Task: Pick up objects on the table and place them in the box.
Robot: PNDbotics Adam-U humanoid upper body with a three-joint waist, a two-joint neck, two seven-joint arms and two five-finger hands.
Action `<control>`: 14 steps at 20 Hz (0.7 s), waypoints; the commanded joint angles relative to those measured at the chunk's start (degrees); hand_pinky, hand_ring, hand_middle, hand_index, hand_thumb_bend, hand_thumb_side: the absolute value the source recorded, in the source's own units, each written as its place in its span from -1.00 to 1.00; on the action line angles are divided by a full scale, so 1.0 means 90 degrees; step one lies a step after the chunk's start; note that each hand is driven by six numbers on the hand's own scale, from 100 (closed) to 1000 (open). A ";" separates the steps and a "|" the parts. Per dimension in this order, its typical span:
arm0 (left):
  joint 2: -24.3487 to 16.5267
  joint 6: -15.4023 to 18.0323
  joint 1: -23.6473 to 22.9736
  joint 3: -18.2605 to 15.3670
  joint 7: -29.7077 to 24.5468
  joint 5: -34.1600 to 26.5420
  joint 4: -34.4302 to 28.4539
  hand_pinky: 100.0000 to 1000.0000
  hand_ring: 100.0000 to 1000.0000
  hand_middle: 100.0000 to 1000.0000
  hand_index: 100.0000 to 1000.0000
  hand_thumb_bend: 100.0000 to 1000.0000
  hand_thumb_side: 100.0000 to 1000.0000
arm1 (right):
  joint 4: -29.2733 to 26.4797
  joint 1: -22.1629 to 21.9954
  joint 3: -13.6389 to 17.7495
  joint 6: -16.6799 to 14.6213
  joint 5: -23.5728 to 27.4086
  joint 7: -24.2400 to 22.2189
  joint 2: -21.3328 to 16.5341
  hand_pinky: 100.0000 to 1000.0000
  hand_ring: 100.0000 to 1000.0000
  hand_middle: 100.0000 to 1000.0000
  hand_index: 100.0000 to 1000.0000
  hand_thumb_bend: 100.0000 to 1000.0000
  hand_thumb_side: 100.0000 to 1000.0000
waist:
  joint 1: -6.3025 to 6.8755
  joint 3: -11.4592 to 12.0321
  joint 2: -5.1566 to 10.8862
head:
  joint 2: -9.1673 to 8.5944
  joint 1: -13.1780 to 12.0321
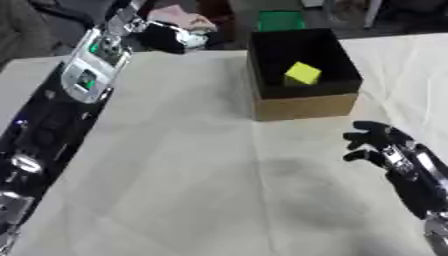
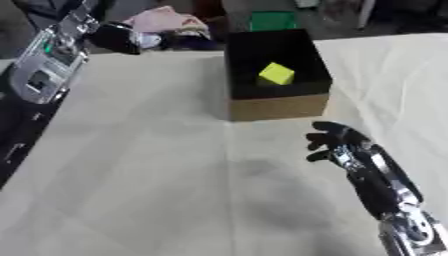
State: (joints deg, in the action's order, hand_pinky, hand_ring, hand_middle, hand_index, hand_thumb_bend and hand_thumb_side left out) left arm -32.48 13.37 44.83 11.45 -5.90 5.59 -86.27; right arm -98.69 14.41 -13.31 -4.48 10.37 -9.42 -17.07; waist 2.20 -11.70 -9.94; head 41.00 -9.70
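A cardboard box (image 1: 304, 107) with a black inside stands at the far middle of the table. A yellow cube (image 1: 303, 73) lies inside it, tilted. My right hand (image 2: 336, 143) hovers just in front of the box's right corner, open, its fingers spread toward the left and holding nothing. My left arm runs up the left side, and my left hand (image 1: 171, 38) is at the table's far edge, left of the box. I see no loose object on the cloth.
A pale cloth (image 1: 175, 175) covers the table, with a crease running toward me from the box. Beyond the far edge lie a green object (image 1: 280, 21) and pink fabric (image 2: 162, 20). The table's left edge (image 1: 52, 165) runs beside my left arm.
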 commanded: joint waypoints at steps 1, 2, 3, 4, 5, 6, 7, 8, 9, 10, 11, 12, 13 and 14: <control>-0.0312 -0.0297 -0.0316 -0.0277 -0.0033 -0.0484 -0.0750 0.38 0.09 0.05 0.39 0.17 -0.40 | -0.0223 0.0000 0.0158 -0.0017 0.0055 0.0116 -0.0122 0.24 0.66 0.04 0.64 -1.00 0.31 | -0.0042 0.0088 0.0087 | 0.0146 0.0038; -0.0294 -0.0381 -0.0478 -0.0340 -0.0037 -0.0571 -0.0866 0.38 0.09 0.05 0.39 0.13 -0.36 | -0.0237 -0.0028 0.0193 -0.0017 0.0056 0.0150 -0.0120 0.24 0.67 0.04 0.64 -1.00 0.32 | -0.0051 0.0136 0.0078 | 0.0186 0.0045; -0.0269 -0.0453 -0.0631 -0.0396 -0.0044 -0.0628 -0.0961 0.38 0.10 0.05 0.39 0.11 -0.33 | -0.0247 -0.0054 0.0227 -0.0017 0.0053 0.0185 -0.0118 0.24 0.67 0.04 0.64 -1.00 0.32 | -0.0060 0.0177 0.0067 | 0.0221 0.0059; -0.0249 -0.0511 -0.0753 -0.0440 -0.0055 -0.0662 -0.1042 0.39 0.10 0.06 0.39 0.09 -0.30 | -0.0258 -0.0074 0.0251 -0.0021 0.0048 0.0213 -0.0116 0.24 0.67 0.04 0.65 -1.00 0.32 | -0.0067 0.0206 0.0058 | 0.0259 0.0070; -0.0223 -0.0560 -0.0884 -0.0482 -0.0072 -0.0680 -0.1110 0.39 0.10 0.06 0.40 0.07 -0.28 | -0.0266 -0.0095 0.0276 -0.0024 0.0043 0.0241 -0.0111 0.24 0.67 0.04 0.65 -1.00 0.31 | -0.0078 0.0236 0.0049 | 0.0298 0.0086; -0.0194 -0.0598 -0.1003 -0.0525 -0.0087 -0.0686 -0.1176 0.40 0.11 0.06 0.40 0.05 -0.26 | -0.0278 -0.0114 0.0299 -0.0029 0.0040 0.0267 -0.0102 0.24 0.67 0.04 0.66 -1.00 0.31 | -0.0088 0.0266 0.0039 | 0.0323 0.0101; -0.0154 -0.0630 -0.1124 -0.0573 -0.0094 -0.0694 -0.1242 0.40 0.11 0.06 0.40 0.04 -0.25 | -0.0294 -0.0133 0.0325 -0.0035 0.0037 0.0293 -0.0095 0.24 0.67 0.04 0.66 -1.00 0.31 | -0.0096 0.0302 0.0026 | 0.0335 0.0114; -0.0121 -0.0660 -0.1220 -0.0616 -0.0095 -0.0701 -0.1301 0.40 0.11 0.06 0.39 0.02 -0.23 | -0.0308 -0.0147 0.0345 -0.0039 0.0033 0.0316 -0.0092 0.24 0.67 0.04 0.66 -1.00 0.31 | -0.0101 0.0328 0.0015 | 0.0341 0.0124; -0.0082 -0.0692 -0.1324 -0.0663 -0.0087 -0.0706 -0.1352 0.40 0.11 0.06 0.39 0.01 -0.22 | -0.0321 -0.0162 0.0367 -0.0042 0.0030 0.0340 -0.0090 0.24 0.68 0.05 0.66 -1.00 0.31 | -0.0104 0.0349 0.0005 | 0.0344 0.0140; -0.0052 -0.0725 -0.1404 -0.0696 -0.0082 -0.0706 -0.1391 0.40 0.11 0.06 0.39 0.00 -0.20 | -0.0333 -0.0174 0.0384 -0.0044 0.0029 0.0360 -0.0088 0.24 0.68 0.05 0.66 -1.00 0.31 | -0.0108 0.0364 -0.0001 | 0.0345 0.0159; -0.0020 -0.0753 -0.1477 -0.0724 -0.0076 -0.0705 -0.1418 0.40 0.11 0.06 0.39 -0.02 -0.18 | -0.0345 -0.0183 0.0405 -0.0047 0.0030 0.0380 -0.0079 0.24 0.68 0.04 0.65 -1.00 0.30 | -0.0115 0.0386 -0.0009 | 0.0346 0.0191; 0.0012 -0.0775 -0.1533 -0.0748 -0.0070 -0.0706 -0.1437 0.40 0.11 0.06 0.39 -0.03 -0.17 | -0.0355 -0.0186 0.0423 -0.0050 0.0030 0.0397 -0.0072 0.24 0.68 0.04 0.65 -1.00 0.30 | -0.0121 0.0410 -0.0020 | 0.0346 0.0217; 0.0047 -0.0794 -0.1581 -0.0772 -0.0061 -0.0706 -0.1449 0.40 0.11 0.06 0.38 -0.04 -0.16 | -0.0365 -0.0183 0.0436 -0.0052 0.0029 0.0409 -0.0069 0.24 0.68 0.04 0.65 -1.00 0.30 | -0.0122 0.0433 -0.0031 | 0.0347 0.0239; 0.0079 -0.0810 -0.1618 -0.0789 -0.0054 -0.0705 -0.1453 0.40 0.11 0.06 0.38 -0.05 -0.14 | -0.0373 -0.0181 0.0444 -0.0053 0.0027 0.0416 -0.0069 0.24 0.68 0.04 0.65 -1.00 0.30 | -0.0122 0.0445 -0.0039 | 0.0347 0.0260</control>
State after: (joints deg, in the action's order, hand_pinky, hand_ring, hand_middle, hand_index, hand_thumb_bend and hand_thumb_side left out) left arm -31.17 6.41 29.67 5.34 -6.49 -0.52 -98.20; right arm -100.59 12.35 -9.90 -4.88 10.65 -6.00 -17.04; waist 1.20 -7.72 -11.00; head 43.81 -7.66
